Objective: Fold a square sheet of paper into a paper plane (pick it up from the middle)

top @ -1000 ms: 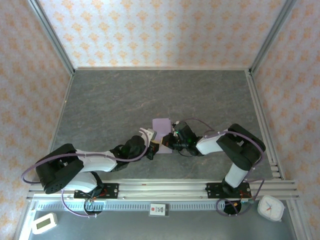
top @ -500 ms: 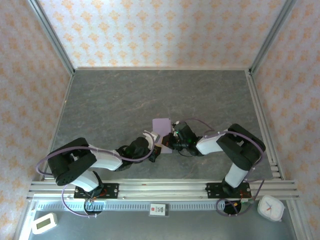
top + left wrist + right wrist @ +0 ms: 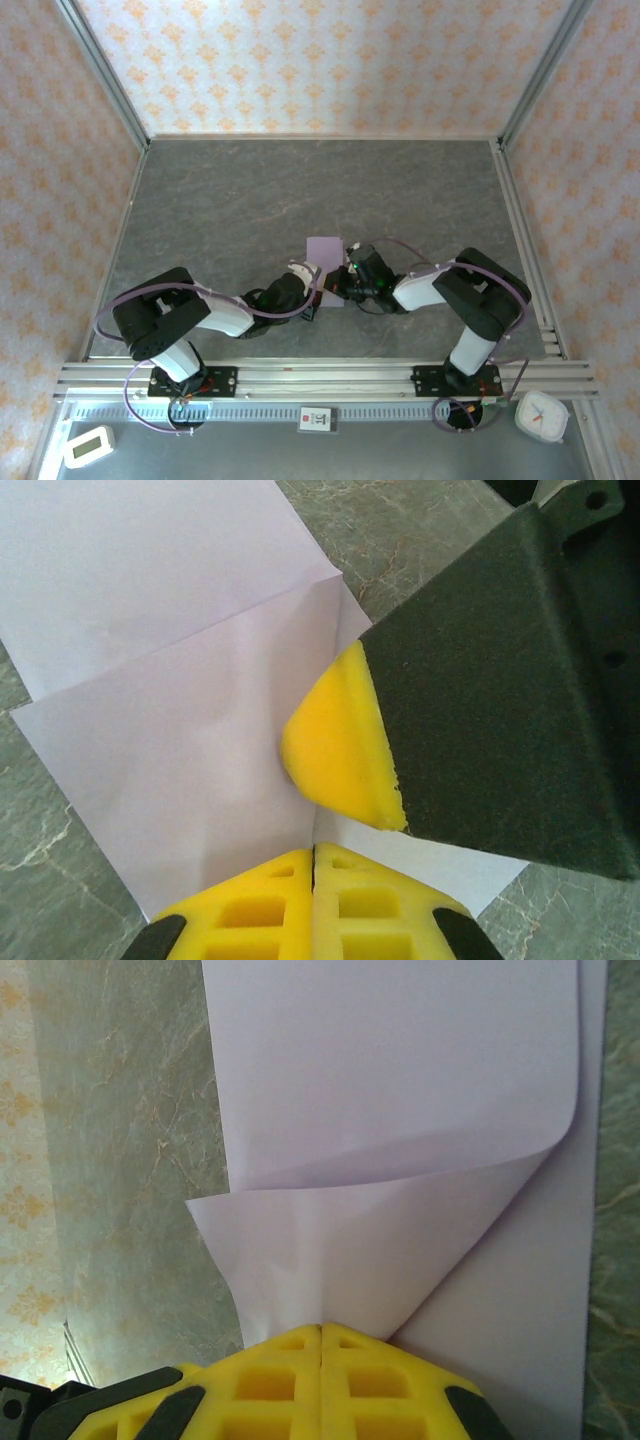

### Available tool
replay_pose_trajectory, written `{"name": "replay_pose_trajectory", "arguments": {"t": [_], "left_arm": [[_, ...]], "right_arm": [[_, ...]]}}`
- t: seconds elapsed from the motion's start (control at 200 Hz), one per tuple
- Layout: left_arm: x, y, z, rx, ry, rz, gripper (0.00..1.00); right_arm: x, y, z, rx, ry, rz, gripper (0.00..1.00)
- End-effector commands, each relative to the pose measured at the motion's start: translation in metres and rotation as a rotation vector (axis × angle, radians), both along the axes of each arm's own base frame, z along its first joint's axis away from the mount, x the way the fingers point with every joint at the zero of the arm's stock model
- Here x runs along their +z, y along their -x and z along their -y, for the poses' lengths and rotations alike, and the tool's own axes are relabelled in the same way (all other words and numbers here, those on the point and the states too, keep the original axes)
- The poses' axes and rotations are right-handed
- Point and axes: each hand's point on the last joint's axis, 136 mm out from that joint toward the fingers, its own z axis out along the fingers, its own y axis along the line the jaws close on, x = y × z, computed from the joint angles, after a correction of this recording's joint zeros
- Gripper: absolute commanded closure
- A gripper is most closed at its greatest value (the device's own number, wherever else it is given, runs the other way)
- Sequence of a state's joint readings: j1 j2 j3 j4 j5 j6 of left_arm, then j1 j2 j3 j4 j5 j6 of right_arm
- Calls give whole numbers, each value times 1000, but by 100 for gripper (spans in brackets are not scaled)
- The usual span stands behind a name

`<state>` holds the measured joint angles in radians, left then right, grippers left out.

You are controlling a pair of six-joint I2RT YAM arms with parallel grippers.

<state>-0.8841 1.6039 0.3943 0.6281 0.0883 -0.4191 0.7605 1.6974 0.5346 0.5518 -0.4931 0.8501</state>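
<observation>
Pressing on sheet (image 3: 400, 1090), right tool (image 3: 320, 1330); left tool (image 3: 313, 855) closed beside; far table (image 3: 250, 190) open

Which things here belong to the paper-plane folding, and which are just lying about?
In the job: square sheet of paper, partly folded; left pincer, shut over the sheet; right pincer, pressing on the folded flap.

Lying about: white clock, small white device, small white tag, all along the near edge by the arm bases.

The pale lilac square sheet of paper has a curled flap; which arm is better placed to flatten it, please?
Probably left: the left gripper is shut, free beside the fold; the right gripper presses on the flap.
</observation>
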Motion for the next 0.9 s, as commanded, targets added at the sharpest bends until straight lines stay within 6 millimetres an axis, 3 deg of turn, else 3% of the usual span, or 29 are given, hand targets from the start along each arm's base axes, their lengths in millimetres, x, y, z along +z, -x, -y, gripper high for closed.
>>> {"name": "replay_pose_trajectory", "arguments": {"t": [0.0, 0.19, 0.345, 0.475, 0.571, 0.736, 0.811, 0.896], "left_arm": [[-26, 13, -22, 29, -111, -71, 100], [-32, 27, -39, 43, -149, -117, 100], [-39, 51, -59, 73, -142, -179, 100], [-28, 59, -67, 101, -82, -186, 100], [-1, 51, -58, 100, -24, -136, 100], [55, 31, -20, 30, 90, -38, 100], [70, 25, 0, -24, 125, -17, 100], [73, 20, 17, -66, 136, -10, 100]], "right_arm": [[-34, 14, 22, -38, 105, -88, 100], [-35, 13, 23, -50, 110, -92, 100], [-35, 13, 23, -53, 109, -94, 100], [-35, 13, 22, -50, 104, -93, 100], [-36, 14, 23, -50, 103, -96, 100], [-39, 17, 25, -55, 97, -104, 100], [-39, 18, 25, -58, 94, -108, 100], [-40, 18, 26, -62, 91, -109, 100]]}}
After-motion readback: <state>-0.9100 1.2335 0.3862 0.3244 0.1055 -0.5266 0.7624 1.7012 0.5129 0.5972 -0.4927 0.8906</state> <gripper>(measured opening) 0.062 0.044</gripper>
